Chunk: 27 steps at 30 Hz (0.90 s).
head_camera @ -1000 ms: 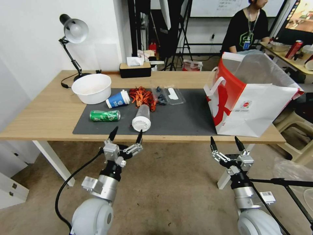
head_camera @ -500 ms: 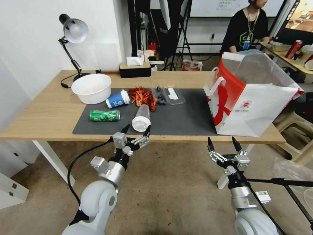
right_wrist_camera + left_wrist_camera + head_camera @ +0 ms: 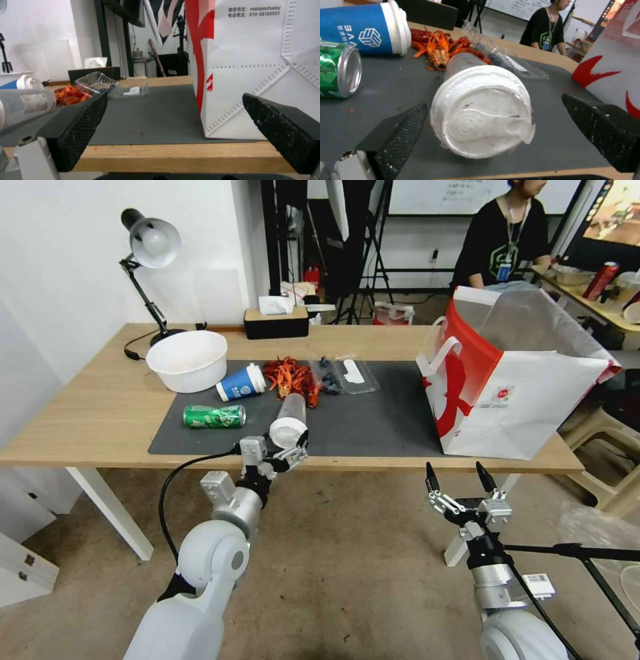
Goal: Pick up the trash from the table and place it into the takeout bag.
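1. clear plastic cup (image 3: pixel 289 419) is lying on its side at the surface (image 3: pixel 100 413) front edge; long axis pointing lid-first at left pincer (image 3: pixel 280 447).
2. left pincer is gaping wide, fingers flanking the lid, nothing gripped; right pincer (image 3: pixel 460 478) is idling, spread, farther off below the takeout bag (image 3: pixel 527 407).

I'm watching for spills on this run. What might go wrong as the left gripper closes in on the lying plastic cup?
The clear plastic cup lies on its side, lid toward the open left gripper, so it may roll or get pushed into the crayfish shells. Its white lid looks torn at the rim and might pop off when squeezed.
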### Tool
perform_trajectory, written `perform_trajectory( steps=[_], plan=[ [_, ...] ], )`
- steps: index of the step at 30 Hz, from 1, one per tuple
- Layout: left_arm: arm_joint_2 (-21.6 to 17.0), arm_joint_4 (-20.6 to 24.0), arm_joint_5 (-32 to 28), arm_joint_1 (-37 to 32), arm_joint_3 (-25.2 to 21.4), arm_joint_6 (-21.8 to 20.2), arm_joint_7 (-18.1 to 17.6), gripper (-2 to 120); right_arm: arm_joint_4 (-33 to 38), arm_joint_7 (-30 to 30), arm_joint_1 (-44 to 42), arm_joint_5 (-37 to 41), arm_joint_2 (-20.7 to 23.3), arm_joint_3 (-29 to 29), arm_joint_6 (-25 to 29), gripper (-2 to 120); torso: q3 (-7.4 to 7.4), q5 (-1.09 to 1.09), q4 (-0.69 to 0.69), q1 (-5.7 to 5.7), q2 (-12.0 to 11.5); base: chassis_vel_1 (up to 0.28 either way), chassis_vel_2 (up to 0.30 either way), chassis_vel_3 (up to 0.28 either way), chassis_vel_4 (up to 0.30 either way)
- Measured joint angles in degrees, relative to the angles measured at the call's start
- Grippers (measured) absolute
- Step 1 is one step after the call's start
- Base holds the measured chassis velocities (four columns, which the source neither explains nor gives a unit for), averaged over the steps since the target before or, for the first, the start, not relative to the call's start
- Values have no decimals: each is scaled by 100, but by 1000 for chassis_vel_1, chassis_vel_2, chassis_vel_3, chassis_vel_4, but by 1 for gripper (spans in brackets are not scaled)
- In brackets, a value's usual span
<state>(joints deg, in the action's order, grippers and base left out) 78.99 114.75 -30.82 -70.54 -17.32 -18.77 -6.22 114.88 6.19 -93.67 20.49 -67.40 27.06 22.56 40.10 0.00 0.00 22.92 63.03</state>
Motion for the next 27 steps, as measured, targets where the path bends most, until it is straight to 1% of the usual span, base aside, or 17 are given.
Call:
perform_trajectory(
  steps=[9, 18, 27],
  plan=[
    [46, -124, 14, 204, 129, -23, -160, 100, -25, 19, 23, -45, -26, -2, 5, 100, 0, 0, 0, 0, 0, 0, 0, 0, 0],
    [112, -298, 36, 458, 323, -108, -479, 100, -26, 43, -12, -70, -49, 41, 8, 100, 0, 0, 0, -1, 0, 0, 0, 0, 0],
    [101, -467, 194, 562, 419, -186, -573, 100, -61, 50, 20, -122, -87, 31, 19, 100, 0, 0, 0, -1, 0, 0, 0, 0, 0]
  ],
)
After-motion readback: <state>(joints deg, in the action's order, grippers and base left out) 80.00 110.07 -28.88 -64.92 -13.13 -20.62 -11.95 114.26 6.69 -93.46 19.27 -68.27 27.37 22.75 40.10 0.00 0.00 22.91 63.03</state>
